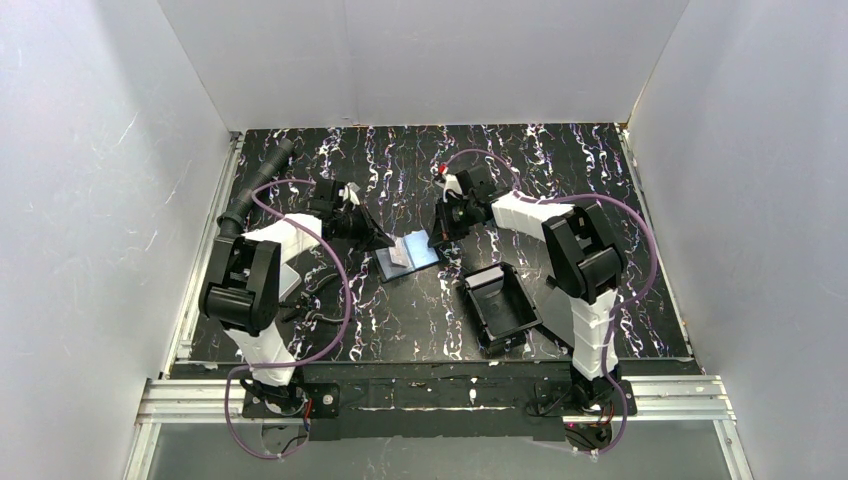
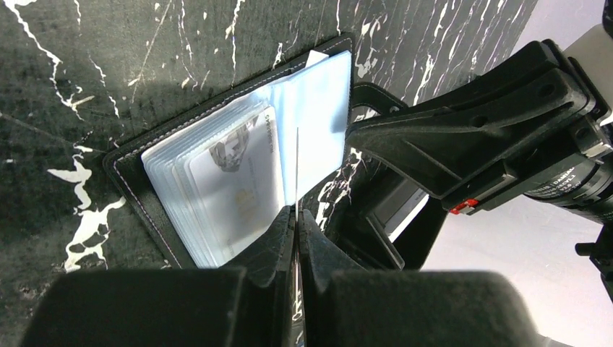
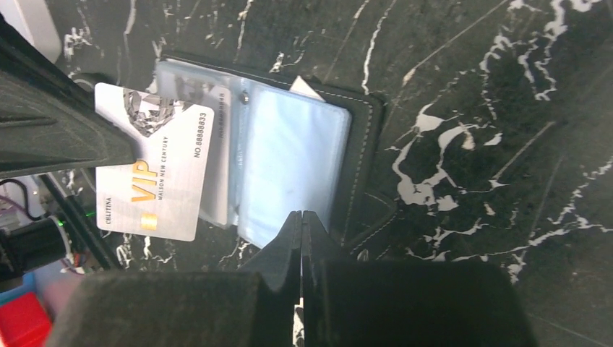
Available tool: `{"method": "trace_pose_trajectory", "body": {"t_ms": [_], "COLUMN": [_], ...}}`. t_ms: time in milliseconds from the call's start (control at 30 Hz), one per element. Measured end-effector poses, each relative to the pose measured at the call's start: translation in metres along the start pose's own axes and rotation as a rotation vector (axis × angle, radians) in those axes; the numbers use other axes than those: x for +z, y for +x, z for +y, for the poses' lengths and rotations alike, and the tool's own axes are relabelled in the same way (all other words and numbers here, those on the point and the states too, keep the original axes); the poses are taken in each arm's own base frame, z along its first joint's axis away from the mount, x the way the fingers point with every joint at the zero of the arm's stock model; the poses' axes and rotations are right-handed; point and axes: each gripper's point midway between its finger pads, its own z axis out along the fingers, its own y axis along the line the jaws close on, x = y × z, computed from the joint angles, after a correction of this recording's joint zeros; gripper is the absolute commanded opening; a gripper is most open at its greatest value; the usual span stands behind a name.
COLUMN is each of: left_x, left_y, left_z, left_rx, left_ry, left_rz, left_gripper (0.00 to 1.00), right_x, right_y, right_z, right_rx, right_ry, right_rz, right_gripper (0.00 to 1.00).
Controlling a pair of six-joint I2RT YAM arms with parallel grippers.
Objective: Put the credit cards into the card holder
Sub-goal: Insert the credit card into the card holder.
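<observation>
Main risk imo: the VIP card [image 3: 155, 181] hovers over the open card holder [image 3: 365, 137], which lies on the tabletop [image 3: 470, 108] between both arms. It isn't tucked in yet, so a slightly off angle could jam it or shove the holder sideways. Left tool [image 2: 296, 213] is clamped on the card, wrist angled down low. Right tool [image 3: 301, 217] is closed at the holder's edge, can't tell if it's pinching anything.
</observation>
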Motion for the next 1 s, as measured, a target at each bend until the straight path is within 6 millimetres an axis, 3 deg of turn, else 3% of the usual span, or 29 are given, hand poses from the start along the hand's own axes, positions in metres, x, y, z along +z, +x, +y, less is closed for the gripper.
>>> {"method": "trace_pose_trajectory", "body": {"t_ms": [333, 567, 1000], "left_x": [0.01, 0.021, 0.022], "left_y": [0.0, -0.003, -0.004], "left_z": [0.004, 0.006, 0.005], "left_rx": [0.023, 0.027, 0.026], "left_ry": [0.018, 0.04, 0.049], "left_rz": [0.018, 0.021, 0.013], "left_gripper": [0.0, 0.0, 0.0], "right_x": [0.006, 0.006, 0.006], "right_y": [0.0, -0.001, -0.001], "right_z": [-0.016, -0.017, -0.017], "right_rx": [-0.017, -0.018, -0.018], "right_ry": [0.062, 0.069, 0.07], "right_rz": [-0.004, -0.004, -0.004], "right_gripper": [0.01, 0.01, 0.01]}}
